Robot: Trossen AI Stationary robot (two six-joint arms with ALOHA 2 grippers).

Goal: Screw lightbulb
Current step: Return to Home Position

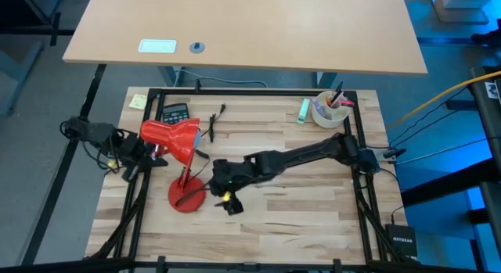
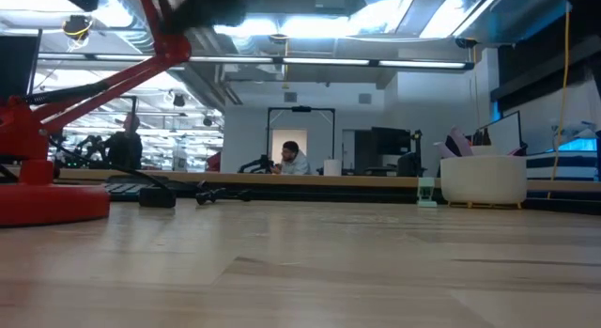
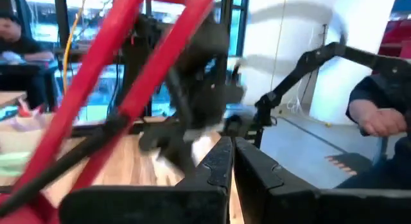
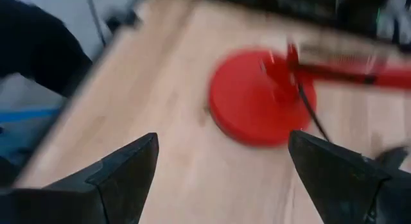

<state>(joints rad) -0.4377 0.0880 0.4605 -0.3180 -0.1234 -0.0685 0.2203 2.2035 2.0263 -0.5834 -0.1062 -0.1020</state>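
We count one red metal desk lamp (image 1: 168,138) | right tool (image 1: 228,199) spread wide beside its base (image 1: 185,198) | left tool (image 1: 151,152) pinched narrow | one white pen cup (image 1: 329,110) well apart

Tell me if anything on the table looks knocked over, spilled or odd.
Nothing stands out. The red lamp stands on its base, the cup of pens is upright, the open right gripper hangs by the base, the left gripper beside the shade.

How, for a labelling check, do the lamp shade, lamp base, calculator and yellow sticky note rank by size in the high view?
lamp shade, though raised nearer the camera
lamp base
calculator
yellow sticky note
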